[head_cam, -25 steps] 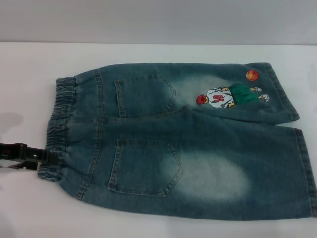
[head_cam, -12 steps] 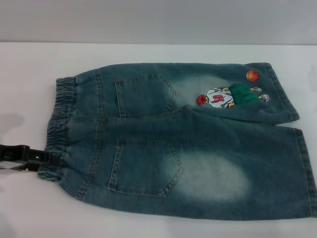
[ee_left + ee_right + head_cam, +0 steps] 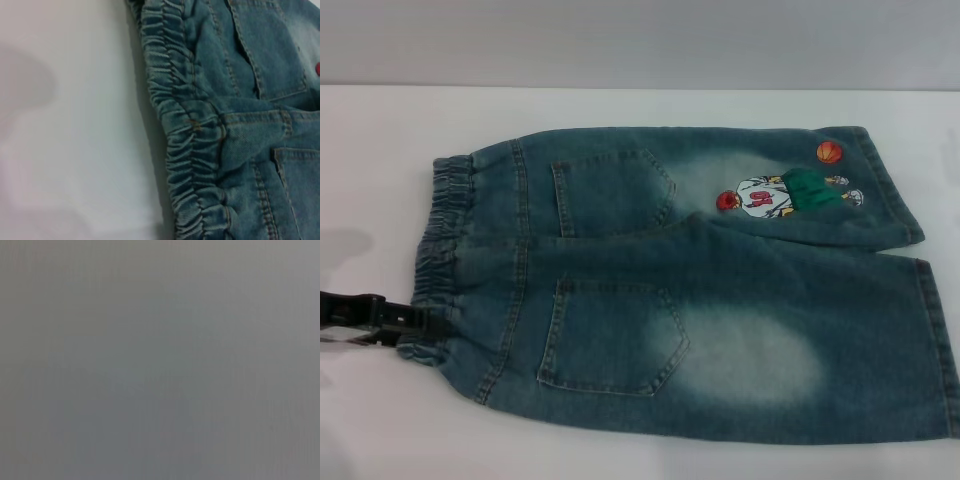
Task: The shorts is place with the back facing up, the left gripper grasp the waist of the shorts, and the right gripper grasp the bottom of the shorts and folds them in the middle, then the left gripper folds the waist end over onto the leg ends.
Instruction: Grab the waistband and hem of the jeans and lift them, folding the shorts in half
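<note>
The shorts (image 3: pixel 700 300) lie flat on the white table with two back patch pockets up and the legs pointing right. An embroidered basketball player (image 3: pixel 770 195) with an orange ball shows on the far leg. The ruffled waist (image 3: pixel 445 250) forms the left end. My left gripper (image 3: pixel 432 323) comes in low from the left edge and meets the near part of the waist. The left wrist view looks down on the gathered waist (image 3: pixel 185 135) and the denim (image 3: pixel 260 100) beside it. The right gripper is out of view, and its wrist view shows only flat grey.
The white table (image 3: pixel 370 150) extends left of and behind the shorts, with a grey wall at the back. The near leg hem reaches the right edge of the head view.
My left gripper has slid slightly right and nearer, further onto the waist. The shorts lie as before.
</note>
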You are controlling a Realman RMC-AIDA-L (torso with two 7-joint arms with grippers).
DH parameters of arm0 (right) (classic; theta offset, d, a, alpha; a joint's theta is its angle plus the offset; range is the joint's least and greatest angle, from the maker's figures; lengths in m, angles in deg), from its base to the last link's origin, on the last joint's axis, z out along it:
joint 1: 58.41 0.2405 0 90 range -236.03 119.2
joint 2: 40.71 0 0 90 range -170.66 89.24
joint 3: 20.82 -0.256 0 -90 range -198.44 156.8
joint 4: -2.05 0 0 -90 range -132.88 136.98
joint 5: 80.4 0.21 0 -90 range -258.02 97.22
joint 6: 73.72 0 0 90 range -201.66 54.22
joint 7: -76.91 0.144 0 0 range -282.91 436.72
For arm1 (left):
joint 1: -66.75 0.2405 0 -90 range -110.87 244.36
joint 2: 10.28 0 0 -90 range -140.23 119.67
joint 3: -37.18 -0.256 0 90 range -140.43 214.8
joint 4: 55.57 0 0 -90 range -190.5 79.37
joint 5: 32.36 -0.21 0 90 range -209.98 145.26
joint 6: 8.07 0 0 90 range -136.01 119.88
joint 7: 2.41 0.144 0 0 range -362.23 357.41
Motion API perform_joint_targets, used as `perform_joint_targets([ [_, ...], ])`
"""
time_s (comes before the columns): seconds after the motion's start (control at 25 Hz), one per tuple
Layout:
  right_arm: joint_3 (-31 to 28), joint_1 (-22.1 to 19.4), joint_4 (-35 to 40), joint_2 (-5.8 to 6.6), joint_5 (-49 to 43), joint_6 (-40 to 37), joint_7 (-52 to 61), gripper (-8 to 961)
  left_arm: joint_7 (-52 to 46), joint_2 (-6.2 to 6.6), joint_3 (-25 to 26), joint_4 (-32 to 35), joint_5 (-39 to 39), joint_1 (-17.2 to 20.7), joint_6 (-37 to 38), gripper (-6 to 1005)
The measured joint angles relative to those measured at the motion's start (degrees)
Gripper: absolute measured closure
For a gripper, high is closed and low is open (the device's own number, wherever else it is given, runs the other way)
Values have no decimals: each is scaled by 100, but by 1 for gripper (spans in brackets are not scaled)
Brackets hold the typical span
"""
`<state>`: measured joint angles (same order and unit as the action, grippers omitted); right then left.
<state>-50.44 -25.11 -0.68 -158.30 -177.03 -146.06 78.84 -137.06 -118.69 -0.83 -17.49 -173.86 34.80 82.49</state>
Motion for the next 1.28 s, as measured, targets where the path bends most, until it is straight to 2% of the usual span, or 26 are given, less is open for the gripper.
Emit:
perform_joint_targets([
  [1.28, -17, 49, 17, 17, 4, 134, 0, 390, 0, 30, -14, -19, 14, -147, 136, 185],
])
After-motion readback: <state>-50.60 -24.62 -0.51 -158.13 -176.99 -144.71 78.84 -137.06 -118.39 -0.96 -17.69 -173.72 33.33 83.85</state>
